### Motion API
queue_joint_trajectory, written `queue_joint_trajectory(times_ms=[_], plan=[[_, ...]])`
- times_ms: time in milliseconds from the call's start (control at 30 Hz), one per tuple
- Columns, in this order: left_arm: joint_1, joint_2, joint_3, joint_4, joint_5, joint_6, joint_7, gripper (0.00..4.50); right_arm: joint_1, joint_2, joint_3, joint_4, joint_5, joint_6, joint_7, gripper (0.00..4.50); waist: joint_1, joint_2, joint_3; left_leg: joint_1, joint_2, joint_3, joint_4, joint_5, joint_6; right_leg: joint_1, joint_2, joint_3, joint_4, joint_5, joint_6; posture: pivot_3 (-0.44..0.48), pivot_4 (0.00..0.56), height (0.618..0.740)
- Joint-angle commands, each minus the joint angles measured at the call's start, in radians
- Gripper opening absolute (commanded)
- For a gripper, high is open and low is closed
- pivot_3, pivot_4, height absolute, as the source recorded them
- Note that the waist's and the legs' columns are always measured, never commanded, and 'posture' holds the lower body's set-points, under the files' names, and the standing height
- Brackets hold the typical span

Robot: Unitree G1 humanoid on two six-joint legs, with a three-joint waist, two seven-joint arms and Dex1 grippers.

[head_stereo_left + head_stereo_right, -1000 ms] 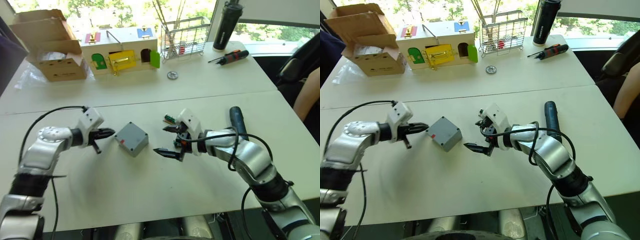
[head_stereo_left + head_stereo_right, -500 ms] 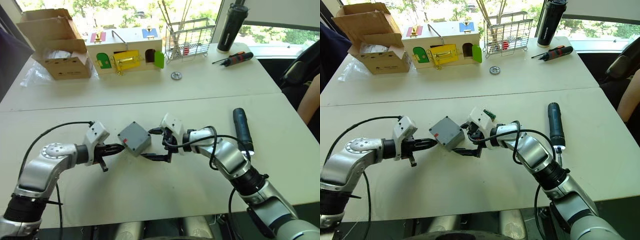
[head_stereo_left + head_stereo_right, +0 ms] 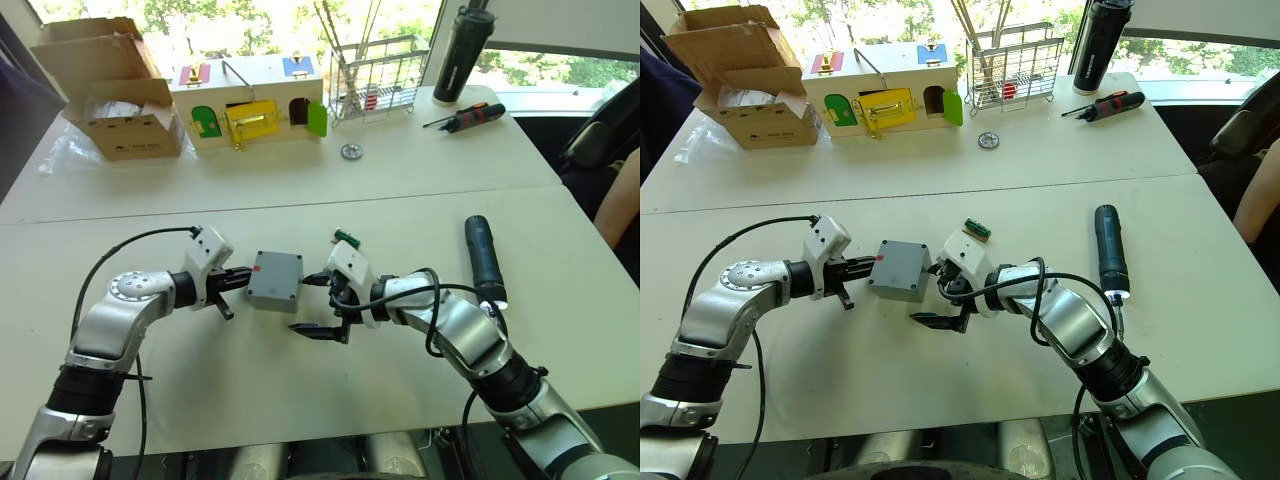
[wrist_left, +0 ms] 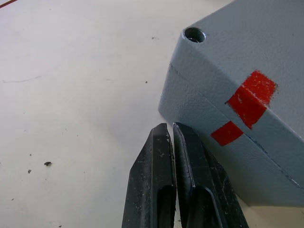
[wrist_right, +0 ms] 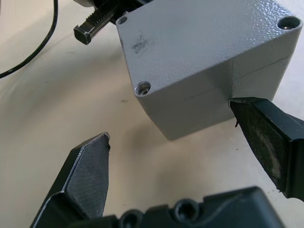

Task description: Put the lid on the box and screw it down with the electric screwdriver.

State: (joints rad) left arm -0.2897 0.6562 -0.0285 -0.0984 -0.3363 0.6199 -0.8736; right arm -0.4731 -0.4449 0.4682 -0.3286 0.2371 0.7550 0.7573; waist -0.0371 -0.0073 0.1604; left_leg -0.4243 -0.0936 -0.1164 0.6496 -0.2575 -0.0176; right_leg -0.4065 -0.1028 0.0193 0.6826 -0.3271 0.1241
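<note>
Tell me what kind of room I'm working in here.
Probably a lab or workshop by a window: white tables carrying test props, namely a wooden latch box, a hand screwdriver, and an opened cardboard carton.

The box (image 3: 276,280) sits on the near table (image 3: 300,390) between the left gripper (image 3: 240,279) and right gripper (image 3: 318,305); the electric screwdriver (image 3: 481,256) lies well to its right, the carton (image 3: 110,90) far behind-left

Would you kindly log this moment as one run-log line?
box: lid on, on table | left gripper: shut, tip at box side | right gripper: open beside box | electric screwdriver: lying untouched
</note>
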Motion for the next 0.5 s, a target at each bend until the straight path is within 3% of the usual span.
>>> queue_joint_trajectory(times_ms=[33, 500], plan=[[0.008, 0.02, -0.011, -0.038, -0.012, 0.002, -0.032, 0.14, -0.01, 0.017, -0.035, -0.028, -0.005, -0.003, -0.026, 4.48, 0.0, 0.0, 0.0, 0.0, 0.0, 0.0, 0.0, 0.0, 0.0, 0.0, 0.0, 0.0, 0.0, 0.0, 0.0, 0.0, 0.15, 0.74], [0.01, 0.032, 0.001, -0.065, -0.024, 0.026, -0.05, 0.14, -0.031, 0.062, -0.075, 0.024, -0.013, -0.033, -0.064, 4.48, 0.001, 0.0, 0.0, 0.0, 0.0, 0.0, 0.0, 0.0, 0.0, 0.0, 0.0, 0.0, 0.0, 0.0, 0.0, 0.0, 0.15, 0.74]])
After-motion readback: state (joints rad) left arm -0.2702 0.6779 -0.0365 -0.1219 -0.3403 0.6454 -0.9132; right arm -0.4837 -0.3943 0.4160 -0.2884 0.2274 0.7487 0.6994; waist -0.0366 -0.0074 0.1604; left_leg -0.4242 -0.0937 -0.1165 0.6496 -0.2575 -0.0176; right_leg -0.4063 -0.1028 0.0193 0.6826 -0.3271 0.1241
